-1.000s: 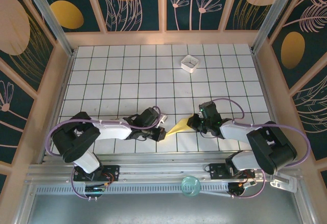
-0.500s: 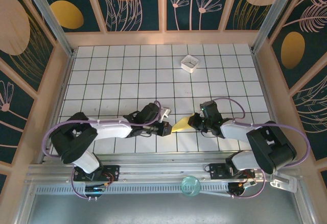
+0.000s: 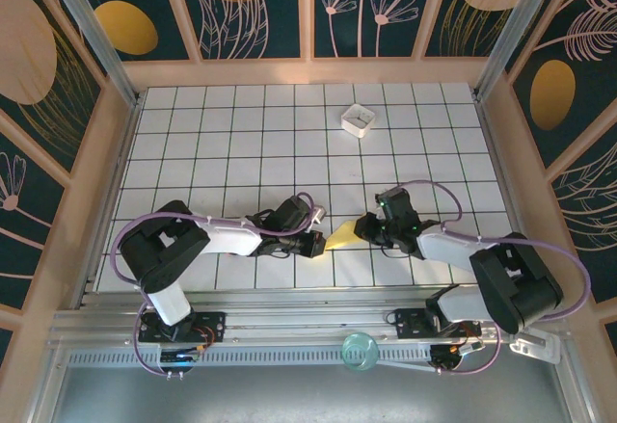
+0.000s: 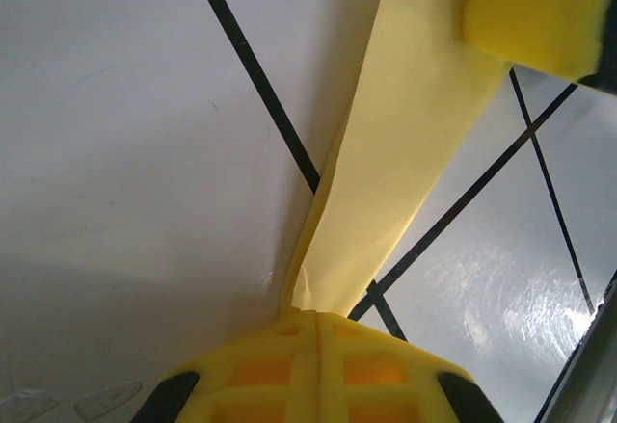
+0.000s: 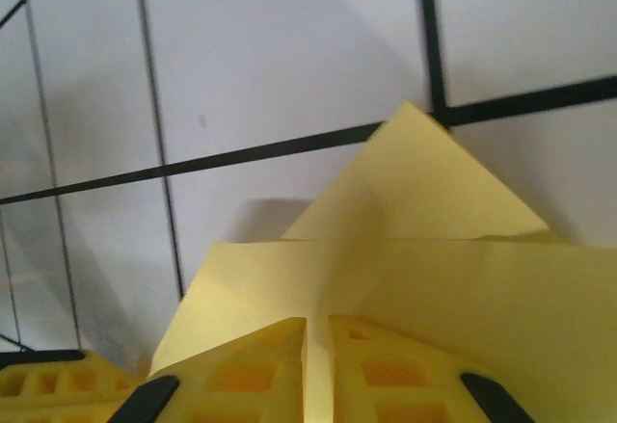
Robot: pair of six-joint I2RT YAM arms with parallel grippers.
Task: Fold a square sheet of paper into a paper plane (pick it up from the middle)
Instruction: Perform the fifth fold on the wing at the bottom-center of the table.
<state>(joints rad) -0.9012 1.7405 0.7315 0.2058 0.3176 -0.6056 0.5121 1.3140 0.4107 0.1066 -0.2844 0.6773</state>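
Top external: slim yellow folded paper plane (image 3: 340, 239) only part done; left gripper (image 3: 317, 243) pinches its 9 o'clock tip, right gripper (image 3: 365, 227) opens at its 3 o'clock end; more folding remains.

White-and-black arms (image 3: 229, 240), purple cables (image 3: 425, 185), yellow latticed tool fingers (image 4: 275, 377)

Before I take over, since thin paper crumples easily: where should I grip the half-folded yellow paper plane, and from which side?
Pinch the paper plane at its narrow end, on the central fold, coming along its length from the left: layers stack there, likely stiffest, while flaps spread rightward.
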